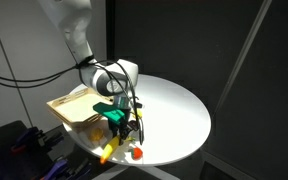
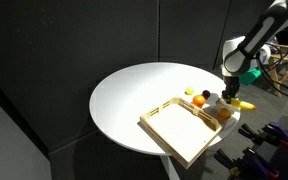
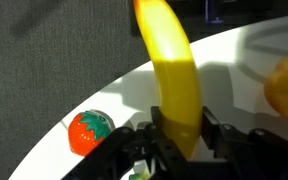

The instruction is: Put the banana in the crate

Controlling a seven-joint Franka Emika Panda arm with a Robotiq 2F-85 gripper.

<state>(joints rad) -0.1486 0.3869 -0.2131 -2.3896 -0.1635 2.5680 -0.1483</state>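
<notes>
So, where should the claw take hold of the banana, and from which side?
Grip the banana across its narrow width, coming from above, with one finger of the claw on each long flank. It is held above the table, long and slim.

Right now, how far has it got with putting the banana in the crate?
Reaching looks done: the gripper has the banana between its fingers. In hand is the grip. Left: carrying it to the crate, which holds no banana yet.
</notes>
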